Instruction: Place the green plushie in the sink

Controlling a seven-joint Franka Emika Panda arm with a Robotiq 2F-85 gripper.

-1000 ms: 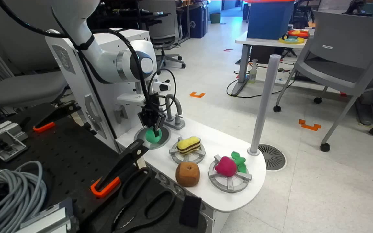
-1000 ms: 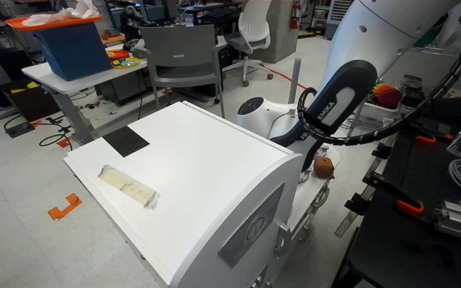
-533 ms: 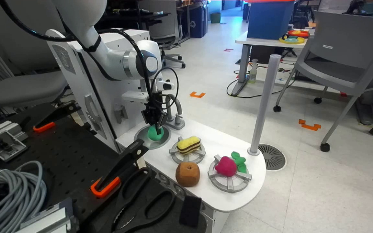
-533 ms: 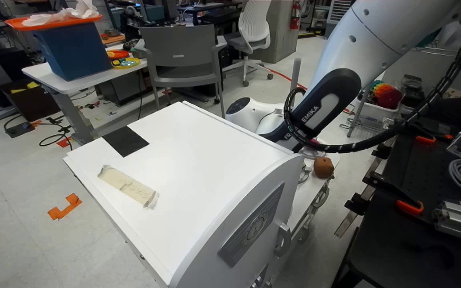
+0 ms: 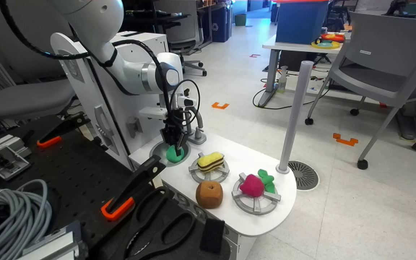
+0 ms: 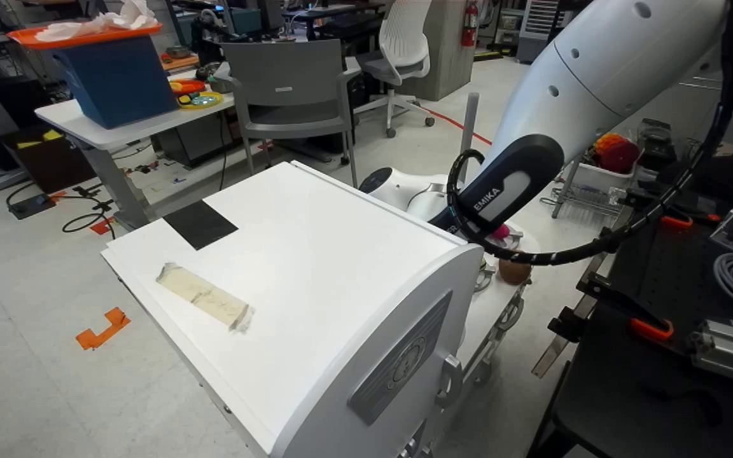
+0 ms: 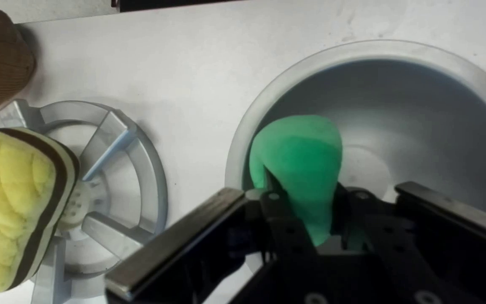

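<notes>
The green plushie [image 5: 173, 154] is over or in the round grey sink [image 5: 158, 149], beside the grey faucet. In the wrist view, the plushie [image 7: 306, 156] lies against the near-left part of the sink bowl [image 7: 428, 122] and overlaps its left wall. My gripper [image 7: 304, 192] has its black fingers on both sides of the plushie, pinching it. In an exterior view, the gripper [image 5: 178, 147] points down at the sink with the plushie between its fingers. I cannot tell whether the plushie touches the sink bottom. In an exterior view the gripper, plushie and sink are hidden behind the white cabinet [image 6: 315, 254].
A yellow and brown striped plush [image 5: 211, 161] sits on a grey burner next to the sink. A brown plush [image 5: 209, 194] stands at the counter edge. A magenta plush with green leaves [image 5: 252, 185] lies on the far burner. The faucet [image 5: 198, 135] stands close to the gripper.
My gripper has moved slightly right, then down toward the sink, with the plushie still between its fingers. The arm's elbow has shifted too. The other plush toys have not moved.
</notes>
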